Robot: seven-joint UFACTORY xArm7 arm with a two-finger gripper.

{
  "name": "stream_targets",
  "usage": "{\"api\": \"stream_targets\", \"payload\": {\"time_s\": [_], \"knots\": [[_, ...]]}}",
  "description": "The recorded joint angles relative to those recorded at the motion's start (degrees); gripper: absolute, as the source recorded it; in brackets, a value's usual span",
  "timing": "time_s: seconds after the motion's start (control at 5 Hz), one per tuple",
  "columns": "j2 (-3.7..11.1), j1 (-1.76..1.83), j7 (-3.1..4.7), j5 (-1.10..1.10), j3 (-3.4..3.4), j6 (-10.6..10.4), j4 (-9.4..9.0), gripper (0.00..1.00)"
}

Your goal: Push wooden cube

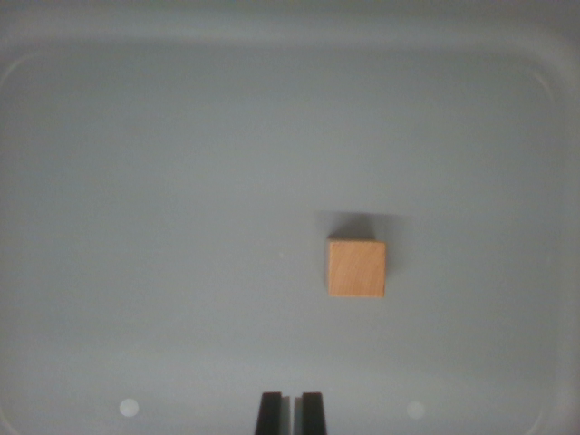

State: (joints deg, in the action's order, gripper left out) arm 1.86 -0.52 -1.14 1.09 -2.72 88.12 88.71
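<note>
— Looking down from the wrist view, what have we got?

— A grey tray [109,136] with rounded corners fills nearly the whole picture. Its raised rim runs along the top edge and curves down both sides.

— And the wooden cube [356,268]?

— It sits flat on the tray floor, a little to the wrist view's right of centre and slightly below the middle. The top face is light tan, seen almost square-on, with its edges roughly in line with the picture's borders. A soft dark shadow lies just above it.

— Where is the claw [291,414]?

— At the bottom edge, near the middle. Only the two black fingertips [269,413] show, standing side by side with a very thin pale gap between them, so the jaws are drawn nearly together with nothing held in them.

— Is it touching the cube?

— No. The cube lies above the tips and off to the wrist view's right, with bare tray floor between them.

— Anything else on the tray?

— Two faint pale round spots [129,408] near the bottom, one on each side of the claw. The other is at the wrist view's right. Whether they are marks or reflections I cannot tell.
</note>
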Motion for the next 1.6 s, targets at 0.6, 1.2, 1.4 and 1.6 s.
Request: {"api": "stream_targets", "payload": {"time_s": [0.6, 1.2, 1.4, 1.6], "knots": [[0.36, -0.12, 0.12, 0.15, 0.21, -2.3, -2.09, 0.0], [0.6, -0.2, 0.2, 0.26, 0.36, -3.8, -3.52, 0.0], [0.89, -0.29, 0.3, 0.38, 0.53, -5.6, -5.18, 0.0], [0.89, -0.29, 0.3, 0.38, 0.53, -5.6, -5.18, 0.0]]}}
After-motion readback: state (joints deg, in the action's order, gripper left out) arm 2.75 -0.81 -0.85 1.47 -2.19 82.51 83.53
